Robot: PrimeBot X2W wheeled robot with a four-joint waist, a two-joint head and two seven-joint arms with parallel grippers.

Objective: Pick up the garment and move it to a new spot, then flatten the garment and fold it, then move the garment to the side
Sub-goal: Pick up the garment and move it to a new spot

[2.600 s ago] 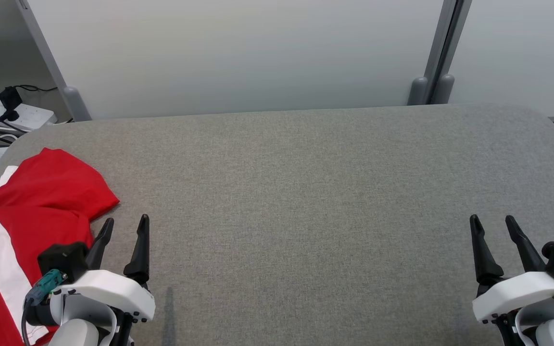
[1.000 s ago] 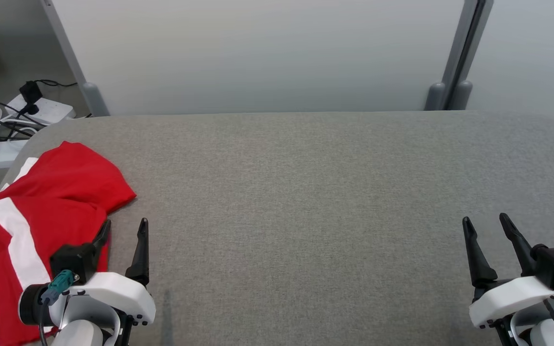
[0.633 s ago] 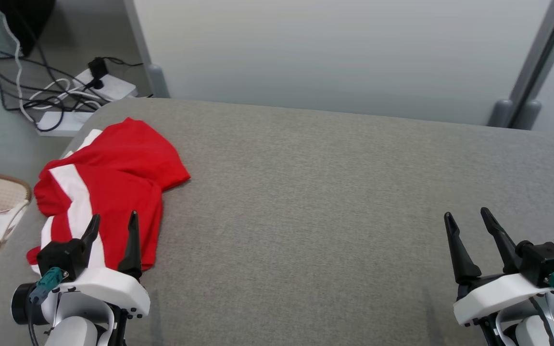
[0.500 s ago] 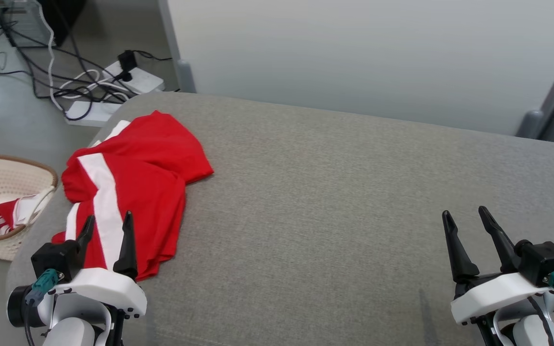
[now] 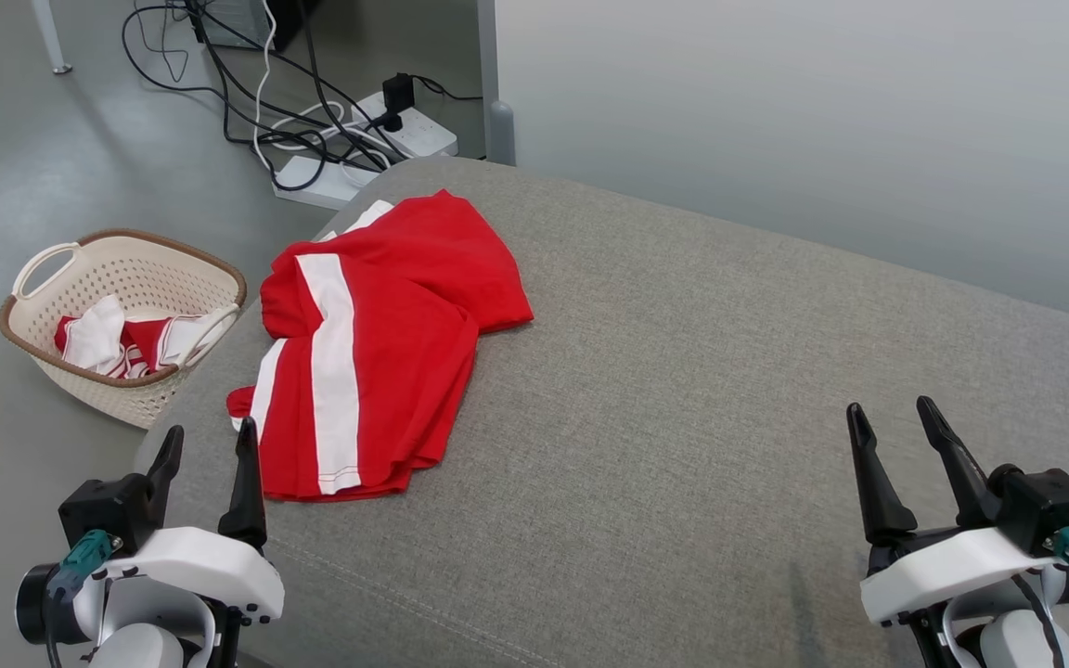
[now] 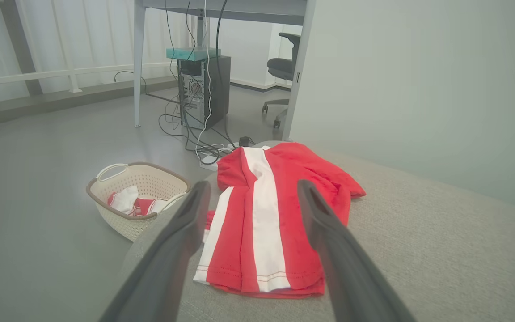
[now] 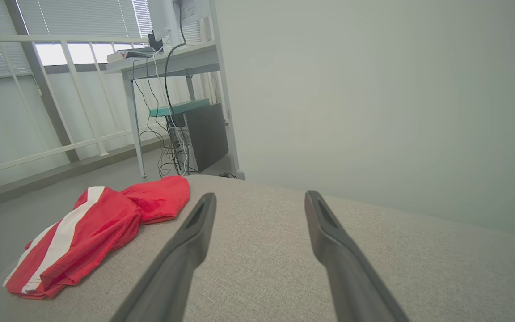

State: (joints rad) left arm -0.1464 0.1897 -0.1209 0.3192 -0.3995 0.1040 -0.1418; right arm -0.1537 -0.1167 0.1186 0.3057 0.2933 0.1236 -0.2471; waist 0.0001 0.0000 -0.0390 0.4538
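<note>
- Red garment [image 5: 377,343] lies crumpled at the grey table's [image 5: 683,417] left end
- Left gripper [image 5: 209,429] and right gripper [image 5: 889,405] gape, both empty
- Pickup, flattening and folding all remain

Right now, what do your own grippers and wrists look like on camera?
Both match: the left gripper and right gripper each have two long, tapered black fingers on a rounded white wrist shell. A black camera block sits beside each, with a teal connector and dark cable.
</note>
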